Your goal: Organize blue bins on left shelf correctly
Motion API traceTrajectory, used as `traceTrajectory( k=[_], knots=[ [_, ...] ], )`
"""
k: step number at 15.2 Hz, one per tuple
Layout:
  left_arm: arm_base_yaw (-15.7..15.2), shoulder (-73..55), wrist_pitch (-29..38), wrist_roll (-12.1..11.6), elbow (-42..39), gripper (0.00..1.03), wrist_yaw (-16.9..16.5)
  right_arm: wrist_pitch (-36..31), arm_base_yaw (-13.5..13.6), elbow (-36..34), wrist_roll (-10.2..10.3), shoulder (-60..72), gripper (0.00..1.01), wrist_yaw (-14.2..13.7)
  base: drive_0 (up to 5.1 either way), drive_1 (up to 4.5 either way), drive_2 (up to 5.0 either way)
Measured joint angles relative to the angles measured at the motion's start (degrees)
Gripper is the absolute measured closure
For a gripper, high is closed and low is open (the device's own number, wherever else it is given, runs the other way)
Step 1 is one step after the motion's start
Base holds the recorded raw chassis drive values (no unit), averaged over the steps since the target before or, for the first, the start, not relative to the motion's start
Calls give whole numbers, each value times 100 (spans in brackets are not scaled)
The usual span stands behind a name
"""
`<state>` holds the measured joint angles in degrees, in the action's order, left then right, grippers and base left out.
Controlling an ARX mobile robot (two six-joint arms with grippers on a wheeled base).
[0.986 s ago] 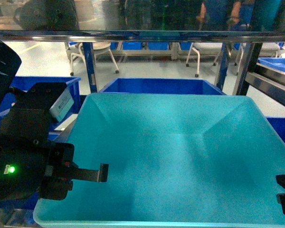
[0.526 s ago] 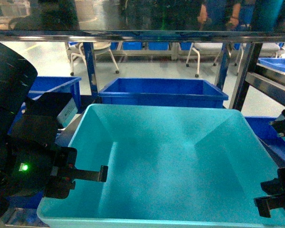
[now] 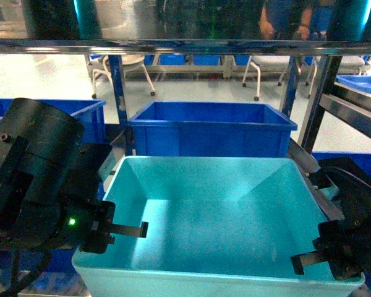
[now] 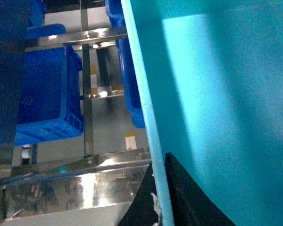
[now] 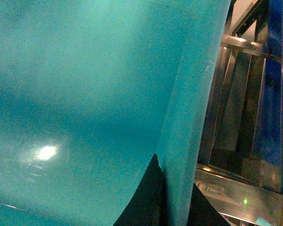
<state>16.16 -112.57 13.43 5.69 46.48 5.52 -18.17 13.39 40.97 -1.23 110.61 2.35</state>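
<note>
A light turquoise blue bin (image 3: 216,235) fills the lower middle of the head view, held up between both arms. My left gripper (image 3: 115,230) is shut on its left wall, one finger inside and one outside the rim (image 4: 153,141). On the opposite wall my right gripper (image 3: 326,260) is shut the same way. In the left wrist view the left gripper (image 4: 162,197) pinches the thin rim of the bin (image 4: 217,94). The right wrist view shows the right gripper (image 5: 175,197) clamped over the bin wall (image 5: 85,94). A steel beam of the left shelf (image 3: 173,44) crosses above.
A darker royal-blue bin (image 3: 210,127) stands just behind the turquoise one, another (image 3: 62,108) is at the left, and more (image 3: 365,83) sit on the right rack. Steel rails (image 4: 75,40) and uprights (image 5: 236,94) run close beside both walls. Chairs stand on the floor beyond.
The turquoise bin has dropped lower and looks smaller in the head view, uncovering the royal-blue bin behind it. Both arms have come further into view, still gripping its walls.
</note>
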Motion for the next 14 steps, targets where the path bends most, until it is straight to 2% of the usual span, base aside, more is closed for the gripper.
traceTrajectory(
  k=[5,8,14],
  knots=[
    [-52,-446,-13,-269,459,101,22,28,79,354,118,378,99,-85,0,0,0],
    [-52,-446,127,-251,372,101,11,-280,87,160,173,378,99,-166,0,0,0],
    [-52,-446,107,-256,203,101,-17,17,87,96,275,380,99,-109,0,0,0]
  ],
)
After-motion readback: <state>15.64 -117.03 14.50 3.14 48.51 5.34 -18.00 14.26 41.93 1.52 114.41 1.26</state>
